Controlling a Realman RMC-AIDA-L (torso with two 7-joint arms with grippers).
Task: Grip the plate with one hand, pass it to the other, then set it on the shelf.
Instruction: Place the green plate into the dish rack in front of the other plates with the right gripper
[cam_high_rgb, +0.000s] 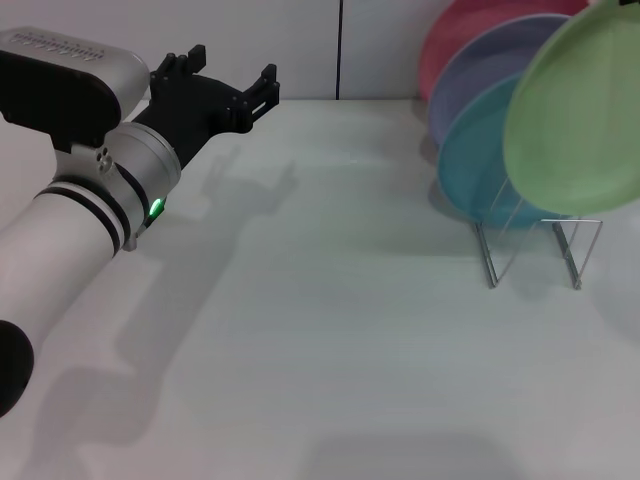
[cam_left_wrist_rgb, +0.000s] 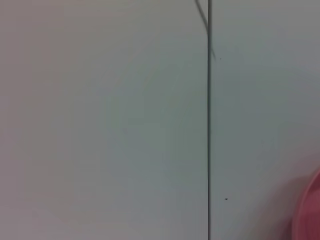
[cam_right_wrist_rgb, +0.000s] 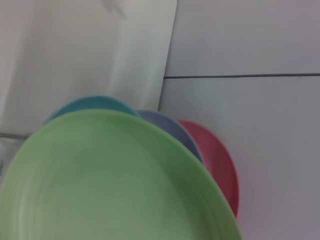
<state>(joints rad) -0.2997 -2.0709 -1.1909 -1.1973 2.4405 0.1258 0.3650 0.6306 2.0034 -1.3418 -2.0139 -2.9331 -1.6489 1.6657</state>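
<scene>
Open table, crowded rack

We see bare table (cam_high_rgb: 330, 300) from nine to six o'clock; at two o'clock the wire rack (cam_high_rgb: 535, 250) and its leaning plates, the green plate (cam_high_rgb: 580, 120) frontmost, block passage.

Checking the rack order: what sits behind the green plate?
Behind the green plate stand a teal plate, a lavender plate, then a pink plate; each hides most of the next.

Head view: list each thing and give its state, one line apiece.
Green plate: tilted, in the air at the front of the row, above the rack's wires.
Teal plate: upright in the wire rack.
Lavender plate: upright behind it.
Pink plate: upright, rearmost.
Left gripper: fingers open, holding nothing.
</scene>
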